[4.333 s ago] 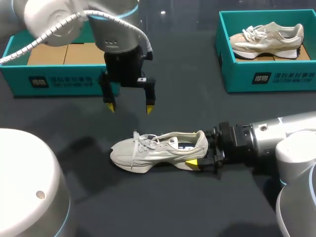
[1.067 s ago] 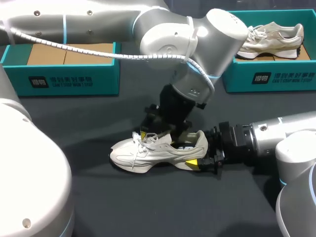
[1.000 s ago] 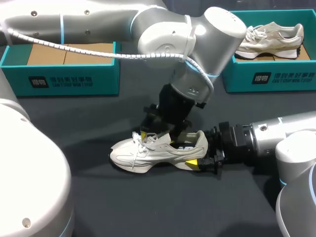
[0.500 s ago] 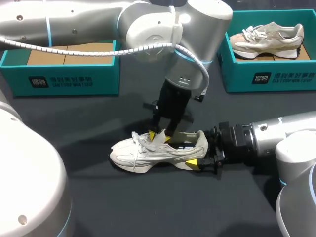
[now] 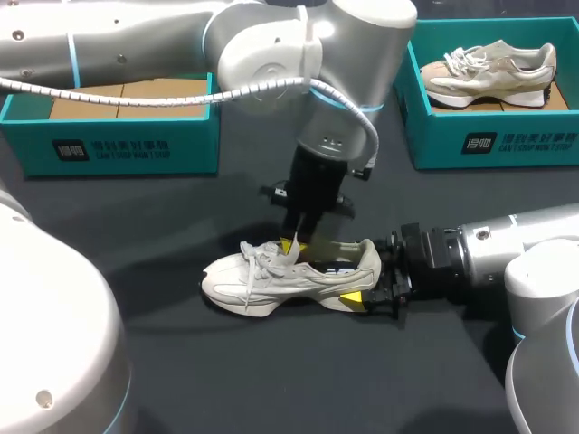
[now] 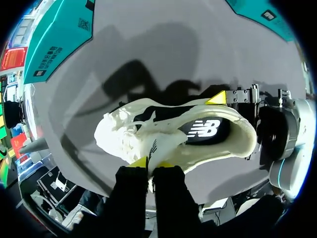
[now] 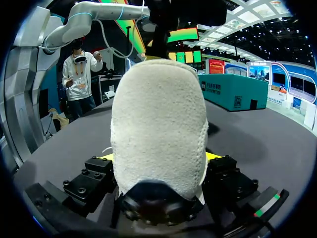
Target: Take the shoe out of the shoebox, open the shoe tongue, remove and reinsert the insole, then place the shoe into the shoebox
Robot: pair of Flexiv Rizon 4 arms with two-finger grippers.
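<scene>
Off-white fabric shoe (image 5: 271,276) is lying upright on its sole on the dark tabletop (image 5: 271,380), held at the heel and the tongue.

- Left arm (image 5: 271,54) is coming down steeply from behind onto the shoe's mouth. The left jaws are clamping together on the tongue (image 6: 151,148). The yellow fingertips (image 6: 140,162) are nearly meeting, with the flap drawn up between them.
- About four seconds ago these jaws were hanging apart above the tabletop, behind the shoe. A second ago they were leaning into the opening at a slant. Half a second ago the tips were still slightly spread at the tongue. Now they are pinching tight, and the wrist is standing straighter.
- Right arm (image 5: 507,253) is lying low along the tabletop. The right jaws are gripping the heel from both sides, with one yellow tip (image 5: 351,298) showing against the sole. Their hold and the shoe's spot are staying as before.
- Dark insole (image 6: 203,130) is showing inside the shoe, ahead of the left jaws.
- Well beyond the left jaws, one teal shoebox (image 5: 118,145) is showing a brown cardboard floor.
- A second teal shoebox (image 5: 493,145), beyond the right jaws, is holding a beige shoe (image 5: 488,72).
</scene>
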